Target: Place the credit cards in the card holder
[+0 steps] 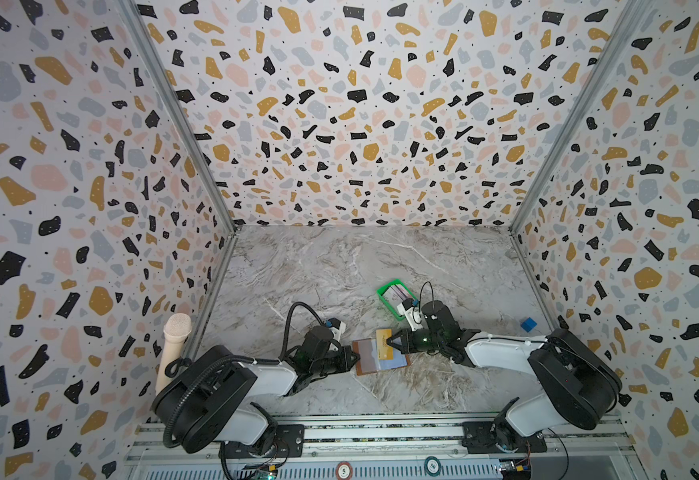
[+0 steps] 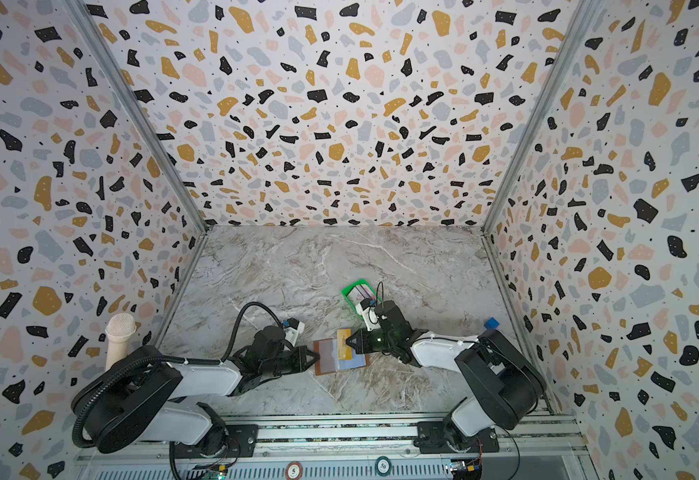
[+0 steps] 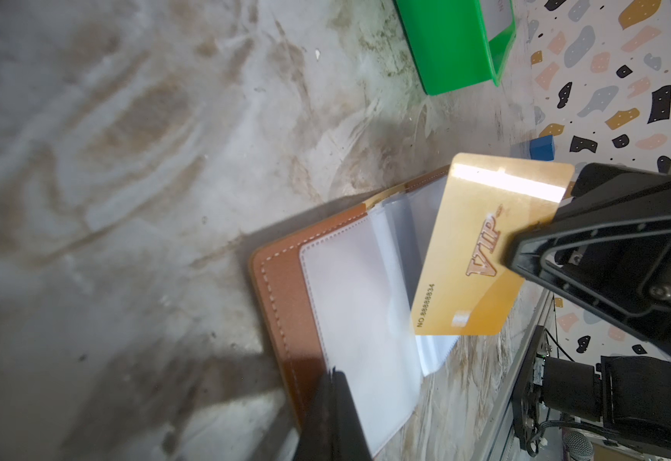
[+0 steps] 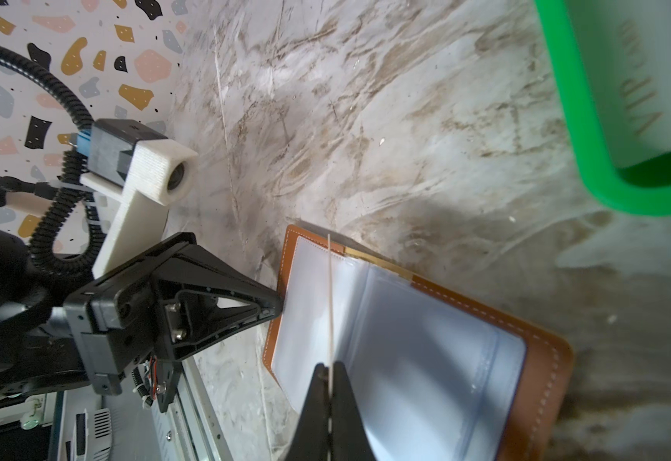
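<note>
The card holder (image 3: 282,287) has a tan, leather-like cover, matt and finely grained, with pale stitching along its edge; its sleeves (image 3: 349,303) are clear, smooth plastic with a soft sheen. Over it, the gold card (image 3: 465,255) is glossy plastic with raised lettering. Beyond it, the green tray (image 3: 449,44) is smooth, shiny plastic. The table (image 3: 166,159) beneath looks like polished marble.

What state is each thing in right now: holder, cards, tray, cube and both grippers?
card holder: lying open on the table, clear sleeves up.
gold card: gripped, over the sleeves, not visibly inside one.
right gripper: shut on the gold card.
left gripper: shut, tips at the holder's edge.
green tray: upright, holding cards.
other cards: stacked in the tray.
blue cube: untouched, apart.
</note>
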Robot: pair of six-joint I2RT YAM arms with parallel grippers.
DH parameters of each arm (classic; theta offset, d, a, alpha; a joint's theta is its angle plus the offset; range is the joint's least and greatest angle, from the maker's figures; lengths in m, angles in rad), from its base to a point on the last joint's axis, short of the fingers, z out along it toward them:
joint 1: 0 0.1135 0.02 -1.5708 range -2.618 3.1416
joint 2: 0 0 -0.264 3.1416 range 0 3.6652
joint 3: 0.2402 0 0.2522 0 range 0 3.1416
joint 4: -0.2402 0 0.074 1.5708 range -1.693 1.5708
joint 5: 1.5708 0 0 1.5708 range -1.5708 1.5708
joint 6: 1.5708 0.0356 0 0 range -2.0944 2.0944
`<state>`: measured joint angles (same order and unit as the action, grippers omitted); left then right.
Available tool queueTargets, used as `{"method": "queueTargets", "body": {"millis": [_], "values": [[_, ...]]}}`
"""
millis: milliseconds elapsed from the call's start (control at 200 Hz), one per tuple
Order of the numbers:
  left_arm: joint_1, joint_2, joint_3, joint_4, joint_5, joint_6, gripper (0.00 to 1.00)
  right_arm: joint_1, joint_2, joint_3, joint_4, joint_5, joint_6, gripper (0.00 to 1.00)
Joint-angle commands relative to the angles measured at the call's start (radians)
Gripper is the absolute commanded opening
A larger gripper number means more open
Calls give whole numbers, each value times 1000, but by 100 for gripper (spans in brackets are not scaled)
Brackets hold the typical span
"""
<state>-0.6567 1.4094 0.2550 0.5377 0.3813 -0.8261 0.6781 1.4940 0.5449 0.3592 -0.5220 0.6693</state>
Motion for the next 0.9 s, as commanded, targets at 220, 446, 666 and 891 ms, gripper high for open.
{"method": "queueTargets", "body": {"millis": [220, 446, 666, 891], "values": [[-1, 8, -25, 30, -3, -15, 0, -5, 24, -15, 9, -54, 84, 0], [-1, 0, -31, 29, -3, -19, 0, -11, 47, -13, -12, -54, 116, 0], [-1, -3, -35, 30, -6, -22, 0, -16, 71, -9, -15, -84, 128, 0], [-1, -2, -34, 29, -7, -22, 0, -22, 62, -19, 33, -132, 147, 0]]}}
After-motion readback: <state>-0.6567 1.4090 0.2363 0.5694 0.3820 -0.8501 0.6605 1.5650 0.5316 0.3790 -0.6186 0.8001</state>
